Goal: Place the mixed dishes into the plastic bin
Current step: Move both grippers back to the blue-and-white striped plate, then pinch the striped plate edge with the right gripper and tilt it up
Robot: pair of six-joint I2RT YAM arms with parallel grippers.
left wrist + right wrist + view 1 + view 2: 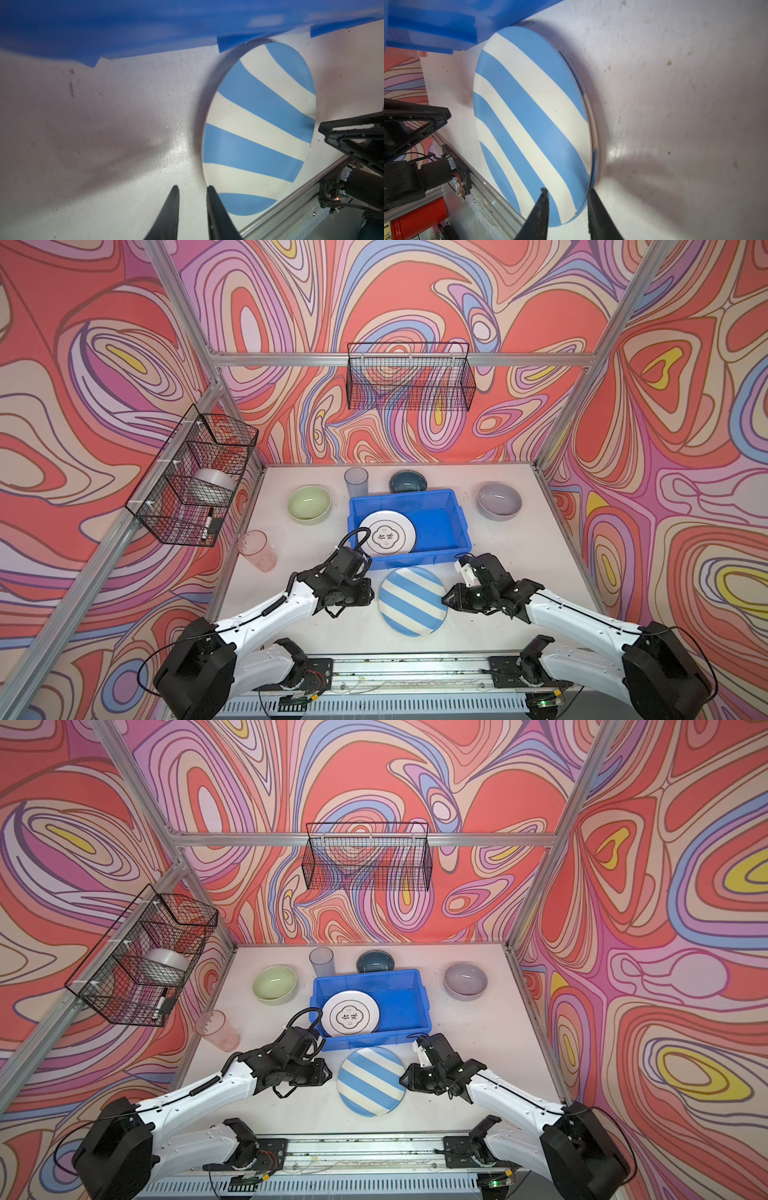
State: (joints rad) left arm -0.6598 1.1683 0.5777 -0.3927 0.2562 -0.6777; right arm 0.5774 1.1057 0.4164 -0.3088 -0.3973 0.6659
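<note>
- Only in the wrist views: left fingers (170, 212) parted, gripping nothing, beside the rim of the striped plate (259, 128); right fingers (538, 214) parted astride that rim, not clamped.
- Blue-and-white stripes, flat on the counter (498, 572), at 6 o'clock of the blue bin (401, 492).
- Only in both top views: white plate (387, 532) (351, 1018) inside the bin at 9 o'clock, lettered 食味.

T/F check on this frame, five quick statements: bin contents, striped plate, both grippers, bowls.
1. A white plate lies in the blue bin. True.
2. The striped plate is in the bin. False: it lies on the table in front of the bin.
3. The right gripper has its fingers either side of the striped plate's rim. True.
4. The left gripper clamps the striped plate. False: its fingers are apart beside the plate's edge, only table between them.
5. The green bowl sits inside the lavender bowl. False: they stand apart, on opposite sides of the bin.
</note>
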